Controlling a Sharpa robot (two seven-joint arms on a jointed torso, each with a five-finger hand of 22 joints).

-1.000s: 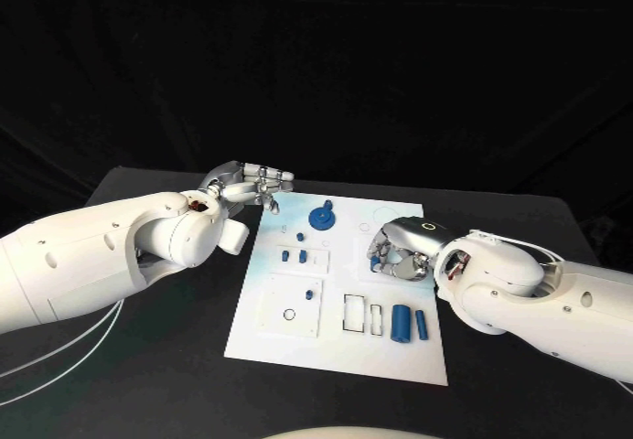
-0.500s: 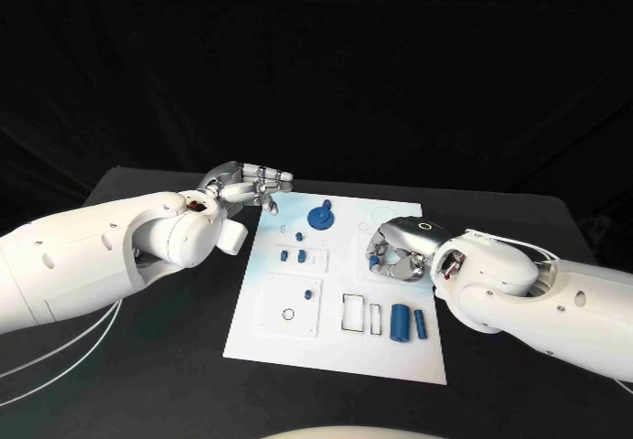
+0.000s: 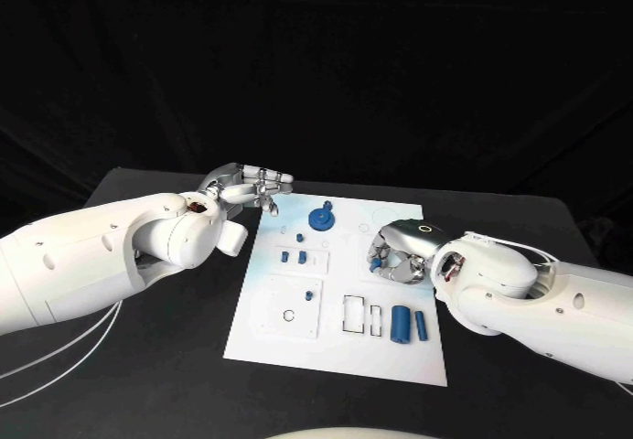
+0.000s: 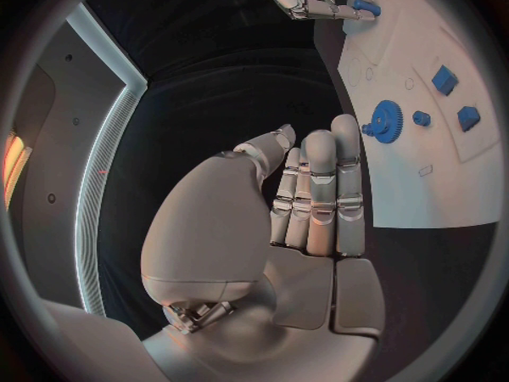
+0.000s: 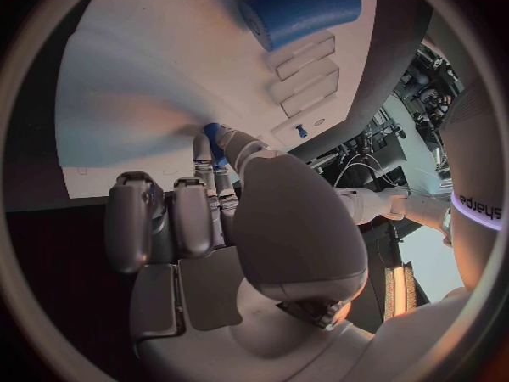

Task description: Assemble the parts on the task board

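The white task board (image 3: 337, 343) lies in the middle of the table. On it are a blue gear (image 3: 321, 218), small blue blocks (image 3: 285, 257), a small peg (image 3: 309, 294) and two blue cylinders (image 3: 400, 323) near the right edge. My right hand (image 3: 400, 249) hovers over the board's right middle and pinches a small blue part (image 5: 213, 137) between thumb and finger; the left wrist view shows that part (image 4: 364, 7) too. My left hand (image 3: 251, 188) is at the board's far left corner, its fingers (image 4: 318, 187) straight and holding nothing. The gear (image 4: 384, 120) lies just to the right of them.
Outlined rectangular slots (image 3: 354, 312) and a round ring mark (image 3: 289, 315) sit on the board's near half. A thick blue cylinder (image 5: 302, 8) lies close to my right hand. White cables (image 3: 53, 361) trail over the black table at the near left.
My right hand has sunk slightly toward the board and turned a little, still pinching the small blue part. The left hand has not moved.
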